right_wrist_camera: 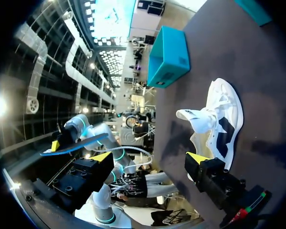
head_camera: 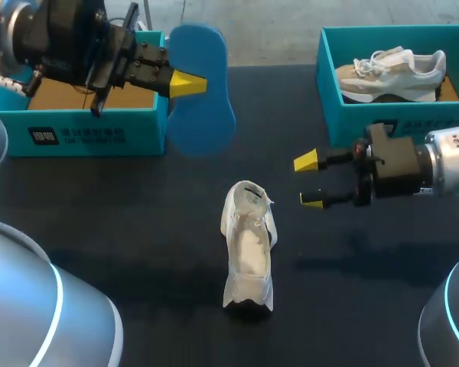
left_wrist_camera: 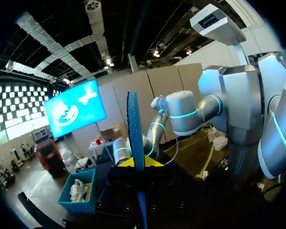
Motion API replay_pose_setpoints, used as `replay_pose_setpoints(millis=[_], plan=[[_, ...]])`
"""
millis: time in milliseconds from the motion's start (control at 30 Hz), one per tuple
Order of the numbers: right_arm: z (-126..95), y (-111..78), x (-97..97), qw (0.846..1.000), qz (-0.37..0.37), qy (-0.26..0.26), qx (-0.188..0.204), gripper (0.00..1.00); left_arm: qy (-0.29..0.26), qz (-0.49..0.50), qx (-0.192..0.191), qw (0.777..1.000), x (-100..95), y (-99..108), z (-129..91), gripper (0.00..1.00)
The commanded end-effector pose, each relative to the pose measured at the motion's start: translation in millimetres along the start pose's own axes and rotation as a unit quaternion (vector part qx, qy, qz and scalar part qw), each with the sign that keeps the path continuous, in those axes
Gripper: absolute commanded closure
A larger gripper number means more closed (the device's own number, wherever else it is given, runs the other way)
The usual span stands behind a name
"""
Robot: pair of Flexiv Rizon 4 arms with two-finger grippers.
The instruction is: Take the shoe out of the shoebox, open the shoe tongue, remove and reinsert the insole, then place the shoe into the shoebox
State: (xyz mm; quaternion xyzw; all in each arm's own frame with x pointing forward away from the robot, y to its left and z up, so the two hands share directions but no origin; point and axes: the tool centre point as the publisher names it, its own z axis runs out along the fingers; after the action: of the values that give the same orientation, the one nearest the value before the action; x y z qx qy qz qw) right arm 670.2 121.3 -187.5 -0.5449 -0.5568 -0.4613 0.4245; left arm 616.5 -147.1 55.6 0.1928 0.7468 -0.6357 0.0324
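— Left gripper (head_camera: 188, 82)?
— At the right end of the left shoebox (head_camera: 84, 131). Closed on a blue insole (head_camera: 203, 92), yellow tips pressing its two faces. Insole edge-on between the tips in the left wrist view, off the table.

— Right gripper (head_camera: 310, 181)?
— In front of the right shoebox (head_camera: 333, 115), tips pointing towards the table's middle. Fingers spread wide, nothing between them.

— Shoe (head_camera: 249, 248)?
— White, on the dark table (head_camera: 138, 229), roughly midway between the two boxes. Opening upward, tongue pulled out and raised. Near the right gripper, not touching it. No insole to be made out inside.

— Left shoebox, contents?
— Teal walls, brown cardboard floor showing. Part hidden behind the left arm.

— Right shoebox, contents?
— Teal again. Second shoe (head_camera: 394, 73), white and beige, lying on its side within.

— Distance between the grippers?
— Well apart, the shoe between them.
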Motion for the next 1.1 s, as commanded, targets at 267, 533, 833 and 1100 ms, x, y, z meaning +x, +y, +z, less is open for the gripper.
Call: replay_pose_setpoints(millis=[267, 533, 833, 1100], plan=[[2.3, -0.2, -0.1, 1.000, 0.000, -0.001, -0.001, 0.00, 0.000, 0.201, -0.094, 0.975, -3.3, -6.8, -1.6, 1.00], [2.3, -0.2, -0.1, 1.000, 0.000, -0.001, -0.001, 0.00, -0.073, 0.380, -0.157, 0.909, -9.7, 24.6, -3.1, 1.00], [2.3, -0.2, -0.1, 1.000, 0.000, -0.001, -0.001, 0.00, -0.141, 0.464, -0.133, 0.864, -16.9, 83.7, 3.6, 1.00], [2.3, -0.2, -0.1, 1.000, 0.000, -0.001, -0.001, 0.00, -0.141, 0.506, -0.134, 0.841, -11.7, 89.5, 6.7, 1.00]])
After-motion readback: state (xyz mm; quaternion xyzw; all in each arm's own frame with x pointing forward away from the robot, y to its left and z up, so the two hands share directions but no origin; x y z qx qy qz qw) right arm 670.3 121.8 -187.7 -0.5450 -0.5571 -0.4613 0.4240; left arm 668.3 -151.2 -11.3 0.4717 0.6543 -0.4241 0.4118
